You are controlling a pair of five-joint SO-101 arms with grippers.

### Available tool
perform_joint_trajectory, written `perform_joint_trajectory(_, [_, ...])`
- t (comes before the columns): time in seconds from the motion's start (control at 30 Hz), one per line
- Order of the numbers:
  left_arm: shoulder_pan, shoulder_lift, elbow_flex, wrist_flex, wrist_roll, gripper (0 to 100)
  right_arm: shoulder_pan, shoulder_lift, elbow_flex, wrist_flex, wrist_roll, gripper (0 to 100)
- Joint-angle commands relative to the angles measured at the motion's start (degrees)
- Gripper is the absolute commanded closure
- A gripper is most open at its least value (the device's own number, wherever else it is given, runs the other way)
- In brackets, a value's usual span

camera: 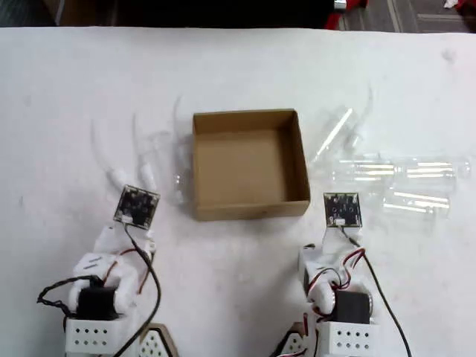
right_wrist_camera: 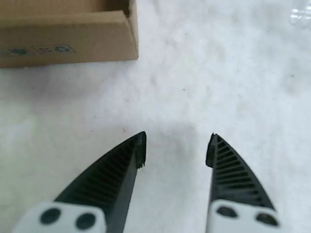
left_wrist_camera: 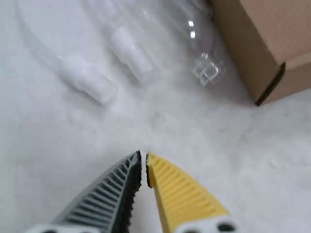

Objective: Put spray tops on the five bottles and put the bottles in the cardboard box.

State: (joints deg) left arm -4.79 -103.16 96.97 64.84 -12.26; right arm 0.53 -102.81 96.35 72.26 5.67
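- Your left arm (camera: 111,260) is white moulded plastic with a black servo block (camera: 97,301) by its base. A black cable (camera: 154,286) runs along it, with thin red wires beside.
- Your right arm (camera: 327,275) looks the same: white shells, black servo, red and black wires.
- Each wrist carries a small dark square circuit board (camera: 137,206).
- Both bases (camera: 93,336) are white with rows of small holes.
- Your left end effector (left_wrist_camera: 144,158) has one ribbed grey-black finger and one ribbed yellow.
- Your right end effector (right_wrist_camera: 177,141) has two ribbed black fingers on white mounts with round holes.
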Motion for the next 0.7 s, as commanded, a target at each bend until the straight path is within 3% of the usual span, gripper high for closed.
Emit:
perform_joint_trajectory(0.0, [0.7, -0.4, -4.8, -3.3, -0.5, 98, 0.3, -0.1, 0.5, 0.3, 0.6, 81.4])
perform_joint_trajectory(0.33, [-0.7, -0.4, -21.9, 5.8, -0.5, 98, 0.3, -0.1, 0.5, 0.3, 0.6, 81.4])
perform_joint_trajectory(0.5, [-8.4, -0.4, -30.2, 5.9, -0.5, 98, 0.3, -0.1, 0.5, 0.3, 0.6, 81.4])
perform_joint_trajectory(0.67, [-17.5, -0.4, -32.7, -1.6, -0.5, 98, 0.3, -0.1, 0.5, 0.3, 0.6, 81.4])
